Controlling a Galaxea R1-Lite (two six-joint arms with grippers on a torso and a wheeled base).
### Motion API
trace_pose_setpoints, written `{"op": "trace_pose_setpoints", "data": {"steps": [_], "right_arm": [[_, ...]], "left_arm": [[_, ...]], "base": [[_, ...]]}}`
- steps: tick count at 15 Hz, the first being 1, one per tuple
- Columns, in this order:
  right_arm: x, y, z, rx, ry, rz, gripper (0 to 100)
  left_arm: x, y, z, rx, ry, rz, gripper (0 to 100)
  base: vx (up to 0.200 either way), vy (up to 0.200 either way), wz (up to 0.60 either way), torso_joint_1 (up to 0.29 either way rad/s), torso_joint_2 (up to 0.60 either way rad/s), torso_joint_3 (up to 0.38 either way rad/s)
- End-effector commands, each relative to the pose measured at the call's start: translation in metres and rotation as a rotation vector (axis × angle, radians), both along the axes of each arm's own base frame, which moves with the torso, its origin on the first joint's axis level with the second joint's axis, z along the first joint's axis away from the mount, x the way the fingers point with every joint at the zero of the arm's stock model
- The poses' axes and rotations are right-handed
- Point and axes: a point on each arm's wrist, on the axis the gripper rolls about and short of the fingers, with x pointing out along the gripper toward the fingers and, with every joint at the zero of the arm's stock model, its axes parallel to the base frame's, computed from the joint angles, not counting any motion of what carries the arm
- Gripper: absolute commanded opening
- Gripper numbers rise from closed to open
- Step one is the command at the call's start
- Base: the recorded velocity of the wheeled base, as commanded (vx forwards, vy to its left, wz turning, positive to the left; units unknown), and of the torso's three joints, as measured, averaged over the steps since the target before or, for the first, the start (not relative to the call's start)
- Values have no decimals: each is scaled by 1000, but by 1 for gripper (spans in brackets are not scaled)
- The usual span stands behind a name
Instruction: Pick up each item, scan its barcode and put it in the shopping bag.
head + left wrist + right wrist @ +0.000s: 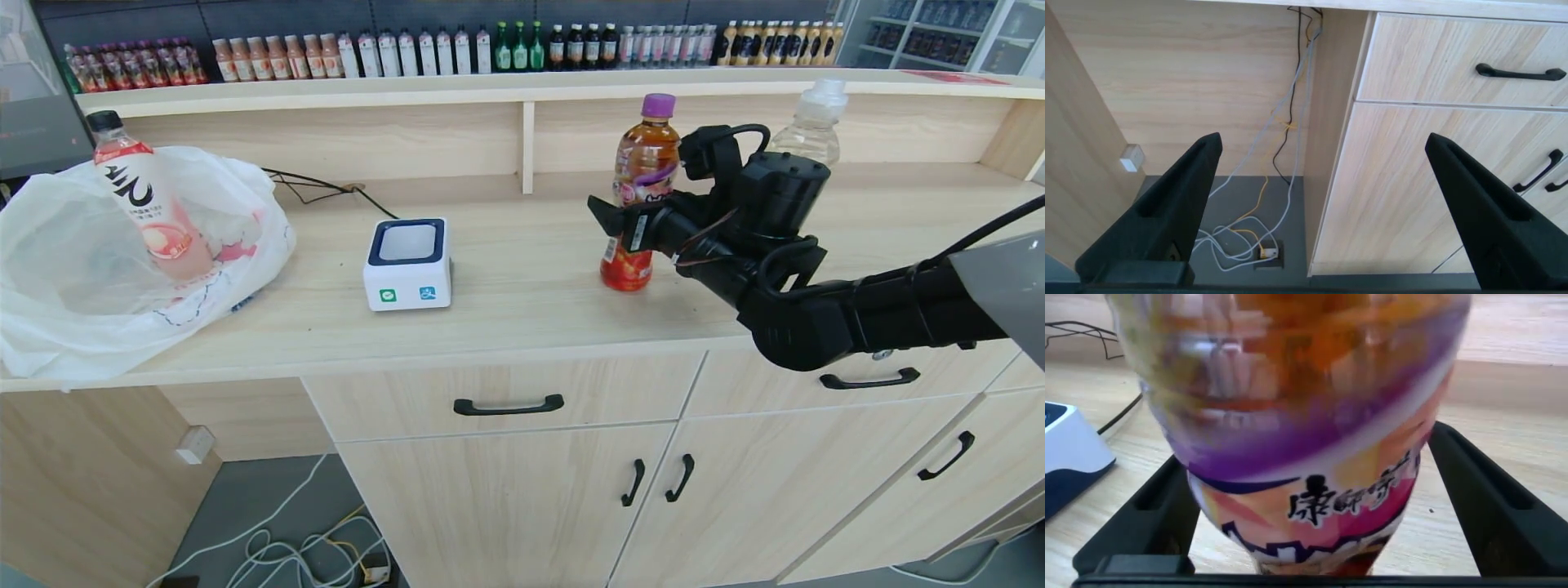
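Right, the right arm is out over the pale wooden counter (522, 278), and the right gripper (629, 229) sits around the lower label of the orange drink bottle with the purple cap (645, 163). The black fingers (608, 216) are spread wide, one on either side of the bottle. From the right wrist camera the bottle takes up the whole gap between them, but I can't tell whether the pads are actually pressing on it. The bottle stands upright with its base on the counter, well to the right of the small white box scanner with the dark-rimmed window on top (406, 261).

Over on the left end of the counter lies the crumpled white plastic shopping bag (49, 269). A pink drink bottle with a black cap (143, 196) is already in it, leaning with its neck sticking up out of the opening. Behind the right arm, near the back of the counter, a clear plastic bottle with a pale cap (808, 122) stands upright.

The left gripper (1323, 139) hangs low in front of the cabinet doors, fingers wide apart with nothing between them, and there are loose cables (1249, 237) on the grey floor below it. A long row of drink bottles (490, 49) lines the top ledge at the back.
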Motion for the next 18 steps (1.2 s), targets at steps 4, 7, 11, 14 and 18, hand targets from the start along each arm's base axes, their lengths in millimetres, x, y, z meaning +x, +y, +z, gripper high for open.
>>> {"op": "trace_pose_setpoints", "data": {"steps": [4,7,11,14,18], "right_arm": [[0,0,0,-5,-3,26,0],[0,-2,3,7,-10,25,0],[-3,-3,8,34,-10,38,0],[-4,-5,11,35,-18,51,0],[-8,-5,16,36,-28,74,0]], "left_arm": [[0,0,0,0,0,-1,100],[0,0,0,0,0,1,100],[0,0,0,0,0,-1,100],[0,0,0,0,0,-1,100],[0,0,0,0,0,-1,100]], "base": [[0,0,0,0,0,0],[0,0,0,0,0,0],[0,0,0,0,0,0],[0,0,0,0,0,0],[0,0,0,0,0,0]]}}
